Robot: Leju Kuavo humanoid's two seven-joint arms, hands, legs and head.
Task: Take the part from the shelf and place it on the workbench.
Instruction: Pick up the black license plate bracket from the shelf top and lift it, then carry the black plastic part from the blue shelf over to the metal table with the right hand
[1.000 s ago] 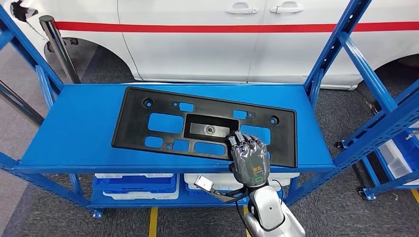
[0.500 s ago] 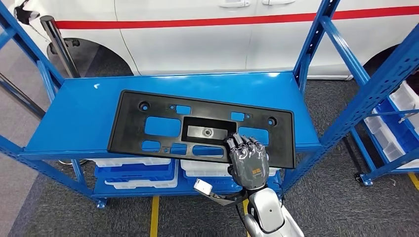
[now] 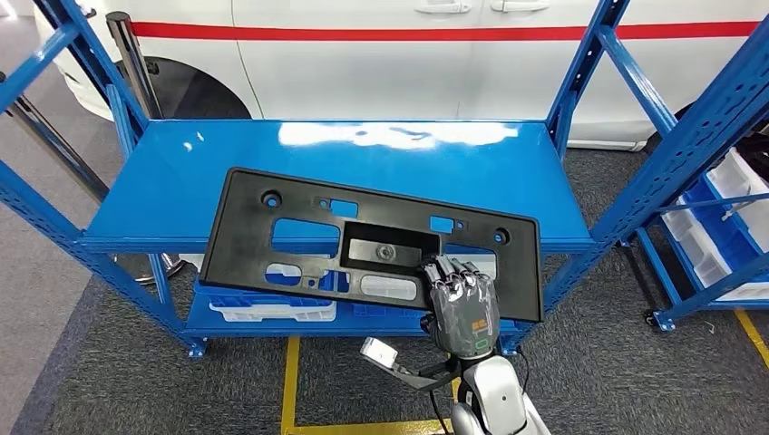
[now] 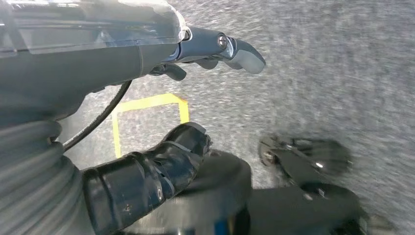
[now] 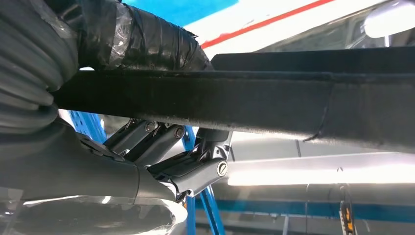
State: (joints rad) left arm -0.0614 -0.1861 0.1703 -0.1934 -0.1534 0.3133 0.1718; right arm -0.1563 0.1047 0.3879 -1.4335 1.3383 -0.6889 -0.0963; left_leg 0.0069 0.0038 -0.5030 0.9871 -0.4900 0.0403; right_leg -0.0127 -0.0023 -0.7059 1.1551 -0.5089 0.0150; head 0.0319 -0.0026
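My right hand [image 3: 462, 308] grips the black part [image 3: 363, 245] by its near edge, lifted clear over the blue shelf [image 3: 163, 195]; left hand [image 4: 147, 98] hangs empty. Next I judge: carry it to the workbench

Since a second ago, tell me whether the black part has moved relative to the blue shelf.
Yes. The black part, gripped by the right hand, has come toward the robot: its near edge now overhangs the front edge of the blue shelf, where earlier it was held up above the shelf.
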